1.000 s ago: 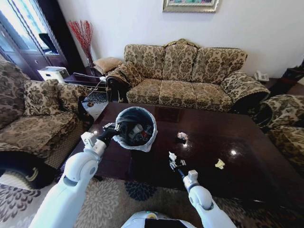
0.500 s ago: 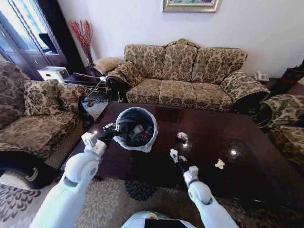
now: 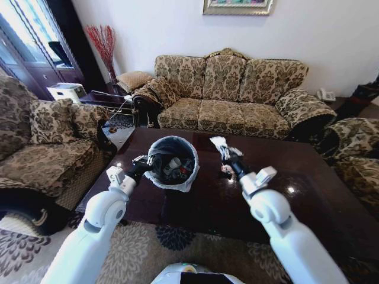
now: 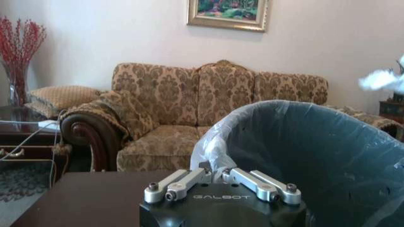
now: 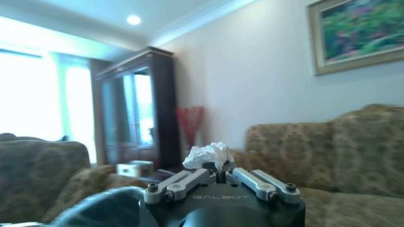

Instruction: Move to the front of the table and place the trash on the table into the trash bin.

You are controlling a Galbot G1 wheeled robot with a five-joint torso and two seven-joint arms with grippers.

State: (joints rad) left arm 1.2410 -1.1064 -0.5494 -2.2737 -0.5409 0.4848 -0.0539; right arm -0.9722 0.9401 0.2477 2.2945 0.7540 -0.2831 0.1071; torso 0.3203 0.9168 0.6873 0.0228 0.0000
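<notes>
Right pincer [image 3: 224, 151] pinches a crumpled white paper wad [image 3: 218, 142] beside the small round black trash bin [image 3: 172, 163], whose rim the left pincer [image 3: 144, 160] clamps; released short, the wad could land on the glossy dark reddish-brown wooden table [image 3: 284, 177].

One table [image 3: 308, 177], one trash bin [image 3: 155, 148], two paper wads: [image 3: 218, 143], [image 3: 226, 170].

trash bin [image 4: 315, 156] whole in head view, its contents [image 3: 174, 167] partly white and red

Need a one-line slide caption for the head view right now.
Right pincer holds a crumpled paper wad raised beside the trash bin, whose rim the left pincer grips.
</notes>
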